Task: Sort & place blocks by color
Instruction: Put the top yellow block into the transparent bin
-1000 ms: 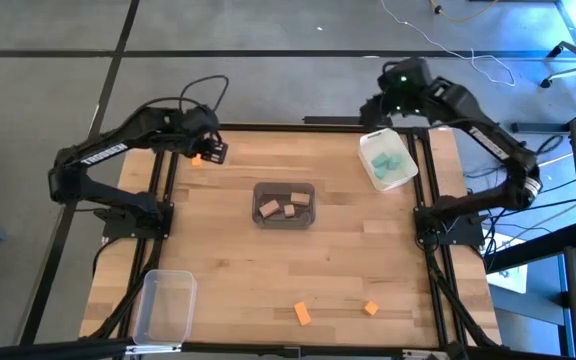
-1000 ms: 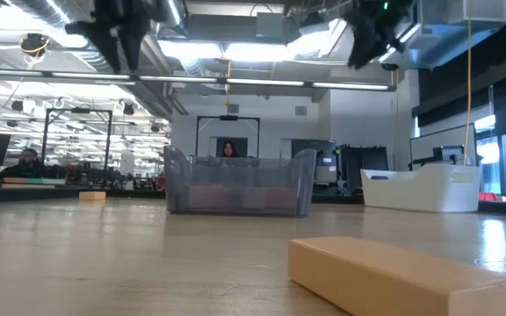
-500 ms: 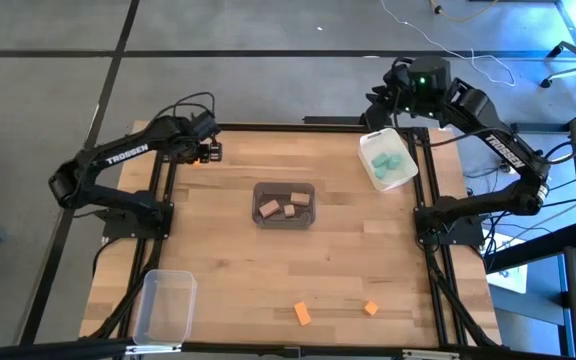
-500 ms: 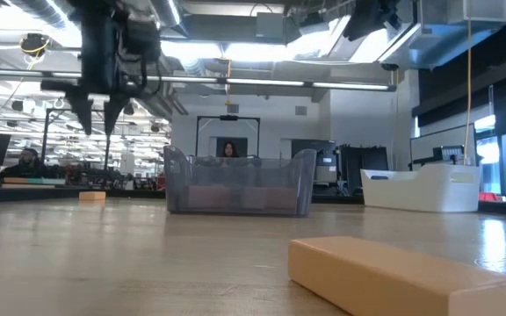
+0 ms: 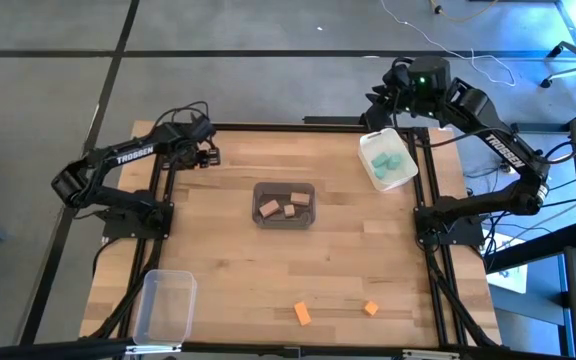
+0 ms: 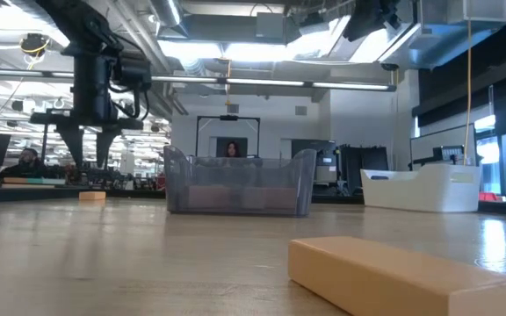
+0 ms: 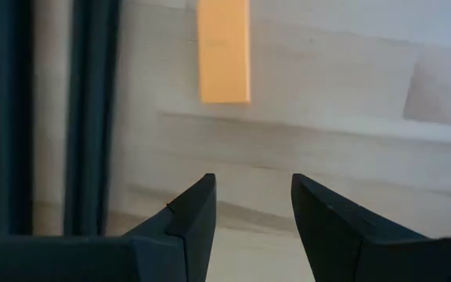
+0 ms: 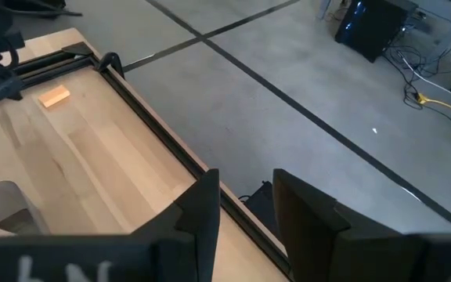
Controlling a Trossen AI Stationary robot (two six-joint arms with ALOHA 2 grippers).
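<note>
- The left end effector hangs over the far left corner of the tabletop, fingers spread with a clear gap and nothing between them.
- Just ahead of its fingertips, a little off to one side, lies an orange block flat on the wood, its long sides roughly in line with the fingers.
- That block looks rigid, light and smooth-faced; I judge it best pinched across its narrow width at mid-length, since a grip near one end may let it pivot or skid.
- Further from this end effector, at mid-tabletop, a dark grey bin holds tan blocks.
- Further still, a white bin at the far right holds teal blocks.
- The right end effector waits beyond that white bin, past the tabletop's far edge, fingers apart and empty.
- Well away, near the front edge, two more orange blocks lie loose, and a clear bin sits at the front left corner.
</note>
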